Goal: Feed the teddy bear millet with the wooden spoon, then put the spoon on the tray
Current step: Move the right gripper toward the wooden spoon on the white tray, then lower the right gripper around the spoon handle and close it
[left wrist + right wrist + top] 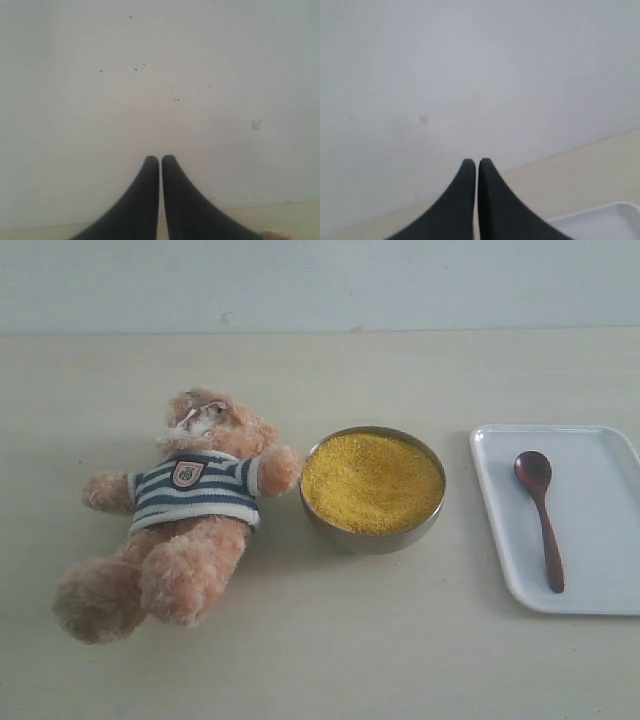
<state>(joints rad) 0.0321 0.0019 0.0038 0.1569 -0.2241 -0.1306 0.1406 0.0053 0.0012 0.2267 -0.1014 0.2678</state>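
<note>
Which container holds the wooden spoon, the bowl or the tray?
The white tray: the wooden spoon lies on it, while the steel bowl holds only yellow millet.

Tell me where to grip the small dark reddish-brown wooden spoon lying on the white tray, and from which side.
Grip the wooden spoon by the middle of its slim handle, coming straight down from above with the jaws across it. It lies flat on the white rectangular tray, whose raised rim would likely block a sideways approach.
</note>
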